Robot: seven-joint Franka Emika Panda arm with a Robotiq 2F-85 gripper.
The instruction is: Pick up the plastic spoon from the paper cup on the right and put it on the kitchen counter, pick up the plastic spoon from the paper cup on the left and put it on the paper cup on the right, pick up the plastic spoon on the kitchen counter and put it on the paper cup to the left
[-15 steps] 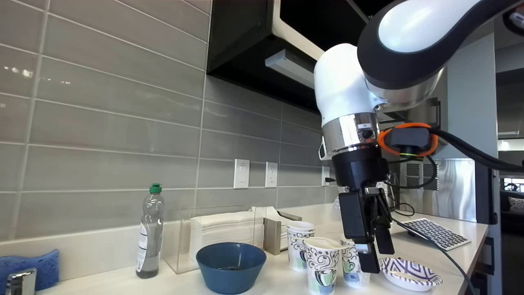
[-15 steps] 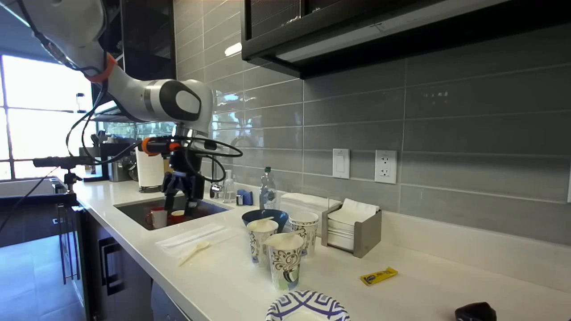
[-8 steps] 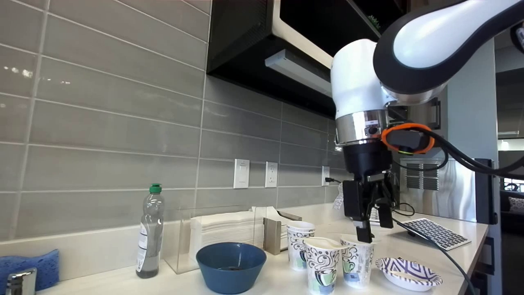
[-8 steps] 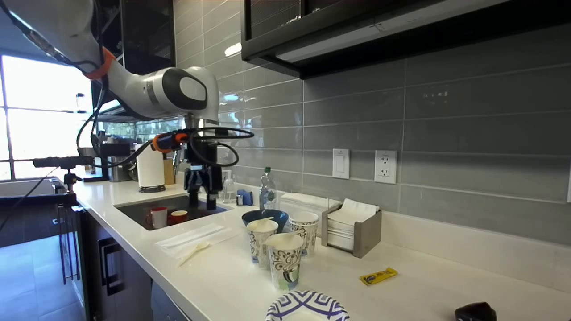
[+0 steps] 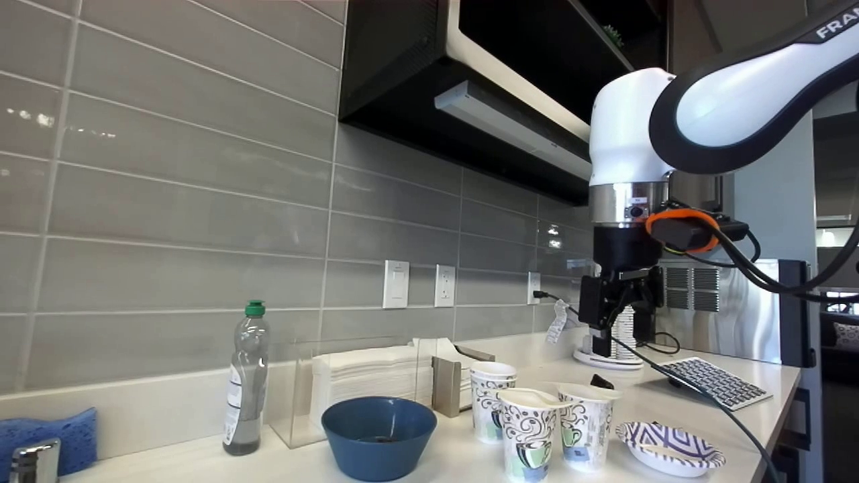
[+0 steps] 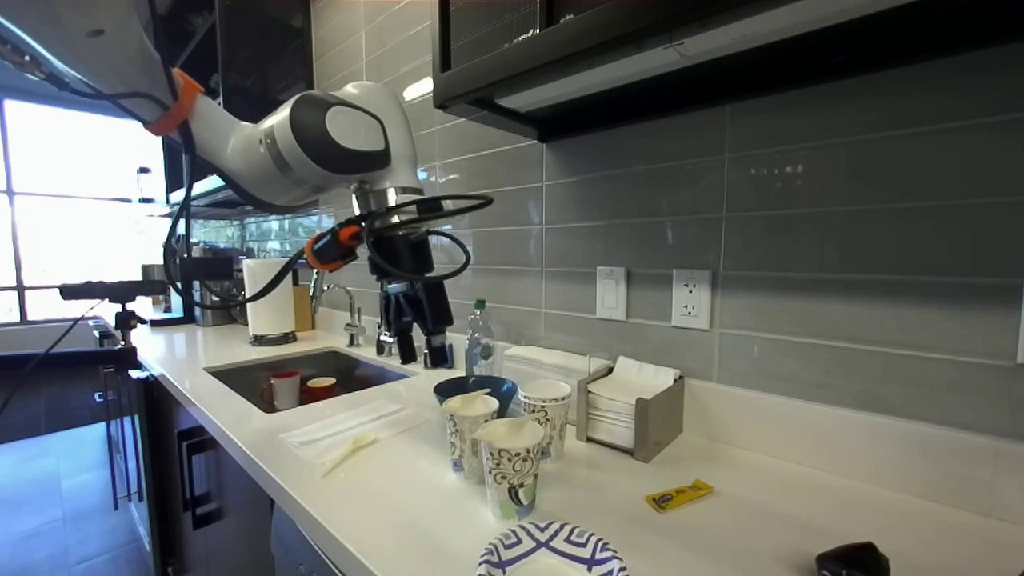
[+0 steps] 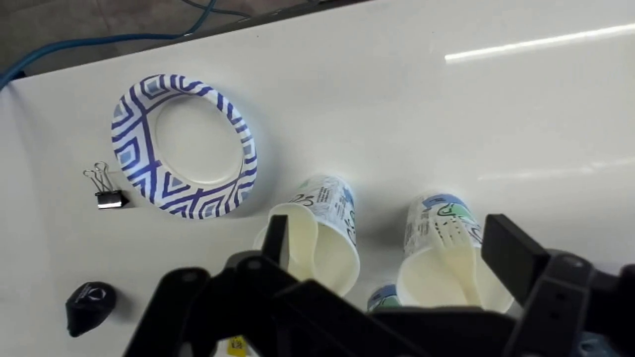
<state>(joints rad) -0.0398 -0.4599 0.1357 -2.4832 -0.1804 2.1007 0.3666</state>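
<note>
The gripper (image 7: 389,248) has its jaws apart. Near the plate (image 7: 198,141), a cup (image 7: 338,220) carries a spoon (image 7: 303,243); farther from the plate, another cup (image 7: 421,278) carries a fork (image 7: 459,263).

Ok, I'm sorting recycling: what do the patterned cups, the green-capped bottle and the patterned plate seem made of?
Patterned cups: probably paper, matt outside, going by printed walls and pale rims.
Bottle: likely clear, glossy plastic, being see-through with a pinched waist; glass isn't excluded.
Plate: seemingly low-sheen paper, from its printed raised rim; coating unclear.
</note>
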